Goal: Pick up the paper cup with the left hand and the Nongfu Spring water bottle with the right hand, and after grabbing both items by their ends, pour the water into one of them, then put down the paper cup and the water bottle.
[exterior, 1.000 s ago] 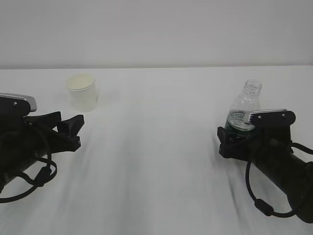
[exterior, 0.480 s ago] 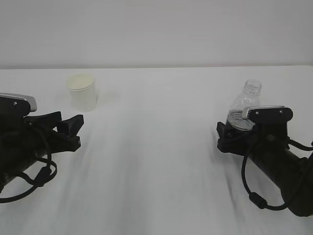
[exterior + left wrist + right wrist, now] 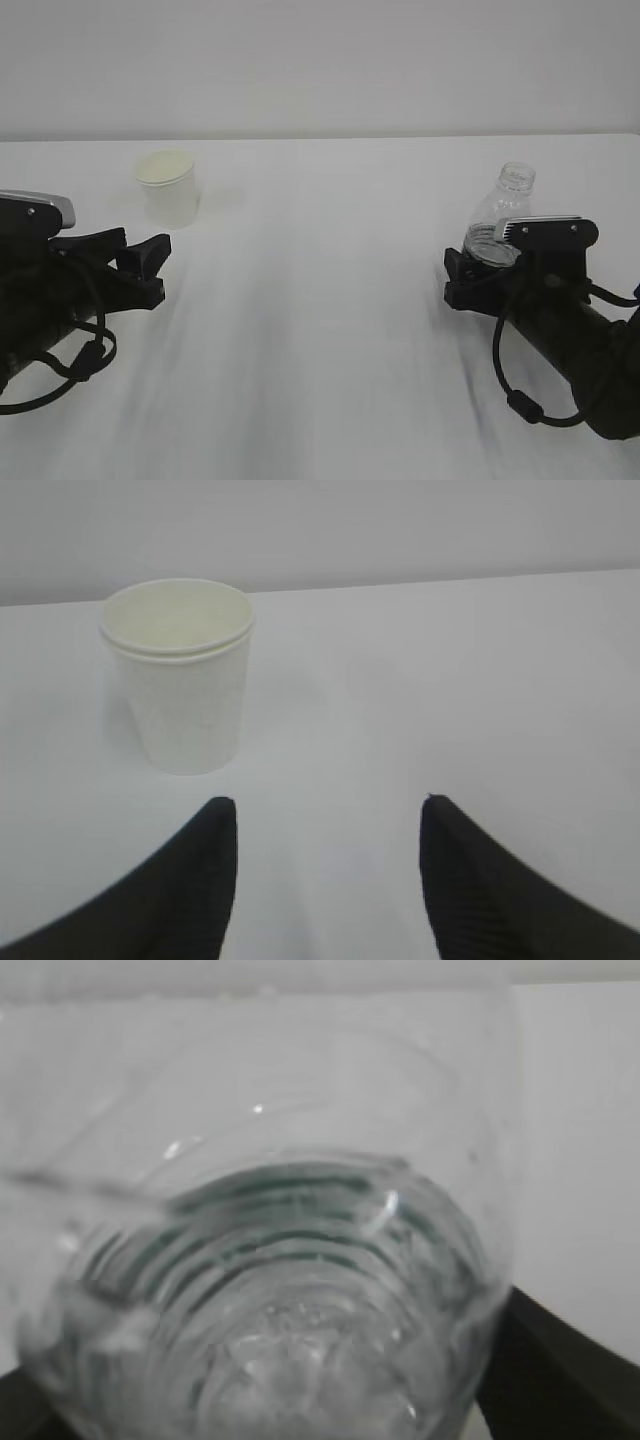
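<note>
**Operator:** Paper cup [image 3: 168, 187]: position relative to the left gripper [image 3: 150, 262]?

**Technician:** The cup stands upright toward the far left part of the table [image 3: 320, 330], mouth up, long axis vertical. It lies beyond the left gripper and clear of it. In the left wrist view the cup [image 3: 180, 675] sits ahead of the fingertips [image 3: 215, 825] and off to the left of the gap between them, so the jaws are not centred on it. The jaws stand moderately open with nothing between them. Judgement: the left arm is the nearer one; the coming move needs a shift left and forward before closing.

**Operator:** Nongfu Spring water bottle [image 3: 505, 210]?

**Technician:** It stands near the right edge of the table, neck uppermost and capless, leaning slightly to the right. The right gripper [image 3: 485, 275] is at its lower body, with the jaws spread wide to either side. In the right wrist view the bottle [image 3: 270, 1260] fills almost the whole picture, ribs just visible, very close to the camera.

**Operator:** Is the bottle gripped?

**Technician:** Contact cannot be confirmed; the jaws read as wide around it, not clamped.

**Operator:** Limits of visibility?

**Technician:** The bottle base is hidden behind the right gripper in the exterior view. The water level cannot be made out. The right wrist view is blurred. The left arm is cut off by the frame edge.
</note>
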{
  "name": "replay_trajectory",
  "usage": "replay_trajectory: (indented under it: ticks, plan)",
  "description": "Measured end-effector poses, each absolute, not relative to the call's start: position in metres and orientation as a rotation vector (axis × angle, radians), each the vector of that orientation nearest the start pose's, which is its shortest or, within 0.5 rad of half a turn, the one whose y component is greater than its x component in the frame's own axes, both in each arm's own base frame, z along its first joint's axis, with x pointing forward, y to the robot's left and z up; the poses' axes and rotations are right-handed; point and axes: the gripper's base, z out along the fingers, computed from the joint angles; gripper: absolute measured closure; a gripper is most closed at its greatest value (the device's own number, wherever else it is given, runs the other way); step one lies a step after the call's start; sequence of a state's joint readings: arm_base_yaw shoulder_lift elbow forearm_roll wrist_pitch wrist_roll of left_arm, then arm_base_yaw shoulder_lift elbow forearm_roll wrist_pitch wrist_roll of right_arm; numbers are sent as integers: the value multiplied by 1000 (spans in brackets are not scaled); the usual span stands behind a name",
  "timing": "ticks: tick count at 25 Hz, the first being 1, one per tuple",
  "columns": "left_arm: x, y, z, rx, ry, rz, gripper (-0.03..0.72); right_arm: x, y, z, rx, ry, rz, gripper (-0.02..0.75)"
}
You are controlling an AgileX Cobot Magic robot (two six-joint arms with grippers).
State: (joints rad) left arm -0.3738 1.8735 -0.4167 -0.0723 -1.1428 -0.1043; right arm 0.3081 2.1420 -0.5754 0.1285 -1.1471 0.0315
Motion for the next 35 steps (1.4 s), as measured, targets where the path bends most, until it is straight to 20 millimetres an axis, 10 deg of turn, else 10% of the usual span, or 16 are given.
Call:
replay_trajectory:
  ticks: [14,35]
  plan:
    - [264,-97,119,169,1800,-304,274,304,85,63,-128,1898,152,309]
    - [264,-97,119,169,1799,-304,285,299,84,77,-203,1881,100,329]
